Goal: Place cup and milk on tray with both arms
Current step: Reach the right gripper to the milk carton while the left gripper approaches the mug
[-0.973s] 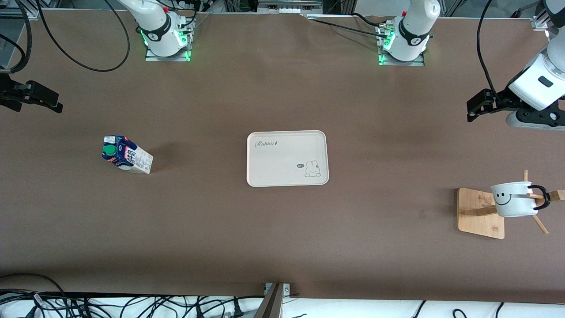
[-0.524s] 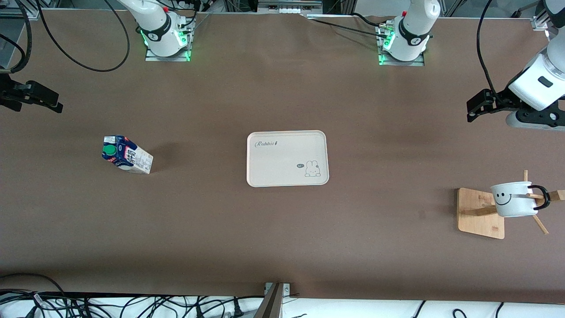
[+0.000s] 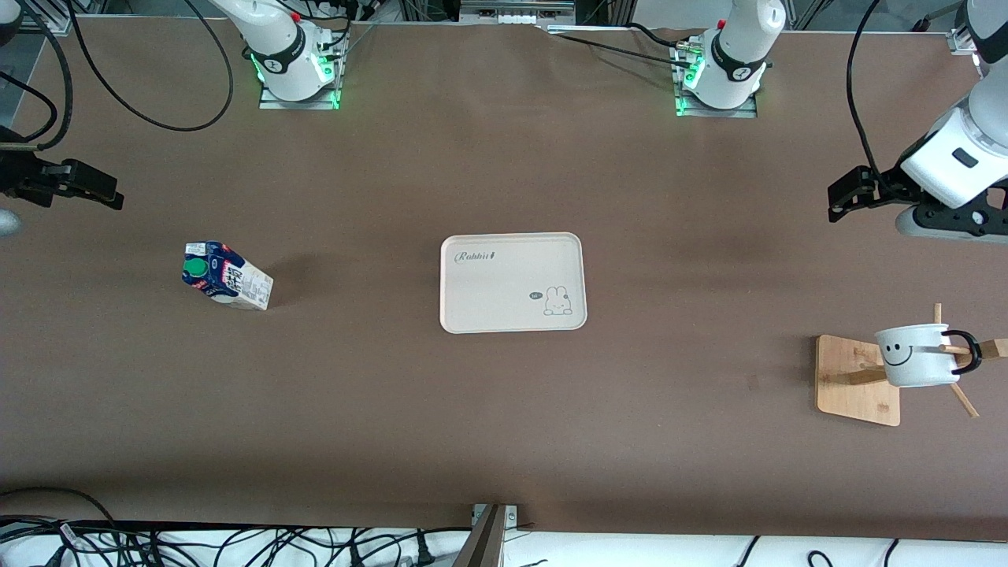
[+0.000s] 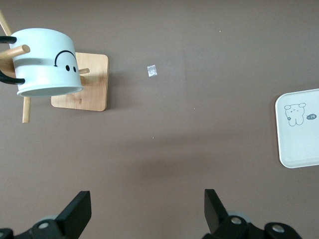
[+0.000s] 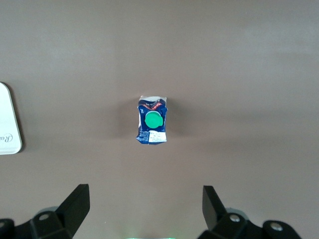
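Both empty, jaws apart: left gripper (image 4: 144,211) should descend squarely onto the cup (image 4: 45,63), right gripper (image 5: 144,211) onto the milk (image 5: 152,120).

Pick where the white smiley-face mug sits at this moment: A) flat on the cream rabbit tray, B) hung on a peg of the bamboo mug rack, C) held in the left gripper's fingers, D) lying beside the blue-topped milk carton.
B: the white smiley-face mug hangs on a wooden peg of the bamboo mug rack, while the cream rabbit tray holds nothing and the left gripper is open and holds nothing.
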Robot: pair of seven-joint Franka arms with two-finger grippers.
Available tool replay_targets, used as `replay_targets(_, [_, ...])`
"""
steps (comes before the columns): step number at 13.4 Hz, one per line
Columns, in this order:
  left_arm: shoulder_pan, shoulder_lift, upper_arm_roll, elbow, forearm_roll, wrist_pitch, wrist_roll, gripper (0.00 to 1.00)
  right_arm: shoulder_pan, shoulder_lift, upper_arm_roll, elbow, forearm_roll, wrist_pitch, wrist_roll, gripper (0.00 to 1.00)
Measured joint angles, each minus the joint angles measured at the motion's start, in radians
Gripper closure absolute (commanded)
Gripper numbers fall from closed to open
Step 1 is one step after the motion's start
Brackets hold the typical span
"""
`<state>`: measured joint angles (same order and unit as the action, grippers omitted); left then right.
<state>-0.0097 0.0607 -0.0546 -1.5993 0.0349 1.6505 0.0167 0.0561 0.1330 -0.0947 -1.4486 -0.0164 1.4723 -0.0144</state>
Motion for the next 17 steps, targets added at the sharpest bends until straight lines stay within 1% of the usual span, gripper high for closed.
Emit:
replay_targets(3, [0.003, 0.084, 0.004, 0.073, 0.0, 0.0, -0.001, 0.0, -0.003, 0.026, -0.004, -0.005, 0.0, -0.01, 0.0, 0.0])
replay_targets(5, [0.006, 0.132, 0.008, 0.118, 0.0, -0.001, -0.001, 0.0, -0.005, 0.065, -0.009, -0.01, 0.0, -0.011, 0.0, 0.0])
replay_targets(9, [0.019, 0.169, 0.012, 0.138, 0.0, 0.005, 0.0, 0.0, -0.008, 0.185, -0.011, -0.015, 0.0, -0.004, 0.0, 0.0])
replay_targets(12, [0.031, 0.167, 0.013, 0.11, 0.0, 0.094, -0.042, 0.0, -0.008, 0.269, -0.011, -0.015, 0.0, 0.039, 0.0, 0.0])
replay_targets(15, [0.049, 0.133, 0.013, 0.032, 0.0, 0.159, -0.184, 0.0, -0.008, 0.317, -0.01, -0.015, 0.003, 0.071, 0.0, 0.0])
replay_targets(17, [0.05, 0.096, 0.013, -0.032, 0.0, 0.235, -0.25, 0.0, -0.008, 0.336, -0.009, -0.015, 0.037, 0.073, -0.001, 0.0])
